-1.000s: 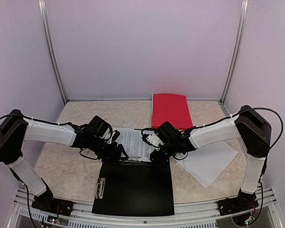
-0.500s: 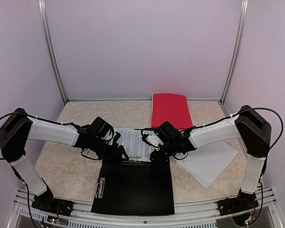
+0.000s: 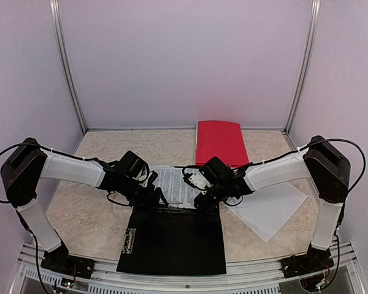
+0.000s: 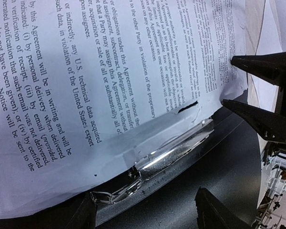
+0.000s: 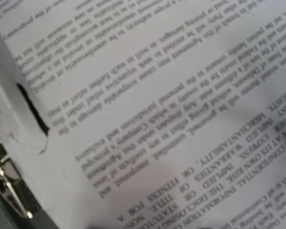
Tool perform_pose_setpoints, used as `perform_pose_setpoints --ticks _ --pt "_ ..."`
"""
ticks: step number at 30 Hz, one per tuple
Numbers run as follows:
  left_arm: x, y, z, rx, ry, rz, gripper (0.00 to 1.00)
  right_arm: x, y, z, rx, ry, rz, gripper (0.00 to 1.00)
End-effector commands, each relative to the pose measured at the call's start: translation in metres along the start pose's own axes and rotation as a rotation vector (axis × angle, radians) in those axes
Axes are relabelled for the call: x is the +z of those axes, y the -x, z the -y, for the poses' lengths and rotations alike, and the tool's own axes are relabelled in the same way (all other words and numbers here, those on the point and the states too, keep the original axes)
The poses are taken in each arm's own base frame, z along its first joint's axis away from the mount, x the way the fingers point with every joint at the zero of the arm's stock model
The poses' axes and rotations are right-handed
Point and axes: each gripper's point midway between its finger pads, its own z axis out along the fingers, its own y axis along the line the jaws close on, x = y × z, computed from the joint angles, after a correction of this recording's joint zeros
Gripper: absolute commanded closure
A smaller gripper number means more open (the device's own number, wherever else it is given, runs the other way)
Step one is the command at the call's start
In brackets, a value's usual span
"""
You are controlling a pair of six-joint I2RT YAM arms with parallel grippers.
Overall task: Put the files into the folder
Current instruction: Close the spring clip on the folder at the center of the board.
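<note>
Marbled tabletop (image 3: 92, 220): printed sheet (image 3: 175, 185) near edge at black folder (image 3: 172, 245) clip (image 4: 174, 150).

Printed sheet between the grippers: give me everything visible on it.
The sheet is white paper, dense with black legal text, lying mostly flat at the far edge of the black folder. Its near edge overlaps the folder's metal clip and curls up slightly. A small dark slit marks that edge. The right gripper sits at one corner, fingers apart.
</note>
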Motion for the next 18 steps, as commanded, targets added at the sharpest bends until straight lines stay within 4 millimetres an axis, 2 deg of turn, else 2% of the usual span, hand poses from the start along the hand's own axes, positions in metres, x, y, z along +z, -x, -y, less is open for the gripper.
perform_pose_setpoints --ticks 1,18 --pt "-0.004 0.008 0.013 0.004 -0.046 0.017 0.32 0.006 -0.014 0.002 -0.001 -0.002 -0.053 0.51" --pt "-0.027 0.017 0.039 0.066 -0.089 0.067 0.32 0.006 -0.015 0.002 -0.009 -0.001 -0.06 0.52"
